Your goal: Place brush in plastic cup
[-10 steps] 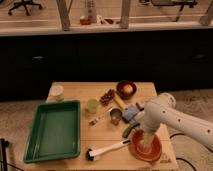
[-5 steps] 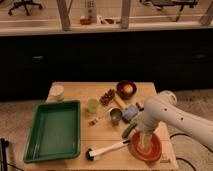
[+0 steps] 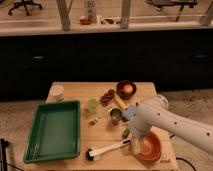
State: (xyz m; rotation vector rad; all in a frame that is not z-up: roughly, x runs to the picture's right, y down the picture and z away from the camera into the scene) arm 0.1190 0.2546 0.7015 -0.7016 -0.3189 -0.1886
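The brush [image 3: 107,150] lies flat near the table's front edge, its black bristle head to the left and its white handle pointing right. The plastic cup [image 3: 92,105], small and yellow-green, stands upright in the middle of the table, well behind the brush. My gripper [image 3: 136,145] hangs down from the white arm [image 3: 165,122] at the right end of the brush handle, next to the orange bowl [image 3: 150,146]. I cannot tell whether it touches the handle.
A green tray [image 3: 52,131] fills the table's left side. A grey metal cup [image 3: 115,116], a thin utensil [image 3: 100,118], a whitish cup [image 3: 57,92], a brown bowl [image 3: 126,89] and red items [image 3: 106,96] stand around the plastic cup.
My gripper has moved toward the right end of the brush handle. The brush and the cups have not moved.
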